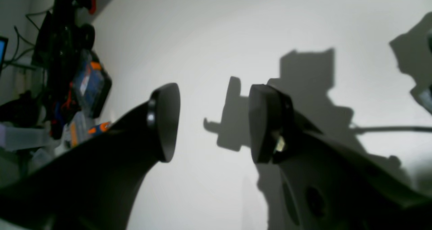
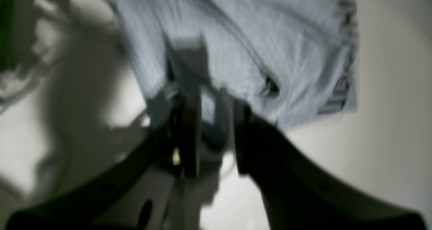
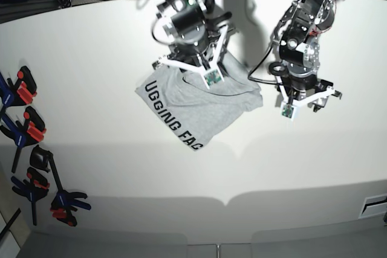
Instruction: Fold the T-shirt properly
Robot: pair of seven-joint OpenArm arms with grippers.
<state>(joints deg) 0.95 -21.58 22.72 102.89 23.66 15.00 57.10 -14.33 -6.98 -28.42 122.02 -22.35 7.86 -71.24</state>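
The light grey T-shirt (image 3: 199,104) lies partly folded and rumpled in the middle of the white table (image 3: 91,58), with black lettering along its front-left edge. My right gripper (image 3: 192,67) stands over the shirt's far edge. In the right wrist view, which is blurred, this gripper (image 2: 214,122) is part open and empty, well above the shirt (image 2: 236,37). My left gripper (image 3: 300,92) is to the right of the shirt, apart from it. In the left wrist view it (image 1: 214,122) is open and empty over bare table.
Several black clamps with orange and blue grips (image 3: 24,131) lie along the table's left edge. Boxes and cables (image 1: 77,81) sit beyond the table at the left of the left wrist view. A dark cable (image 1: 388,128) runs across the table near the left gripper.
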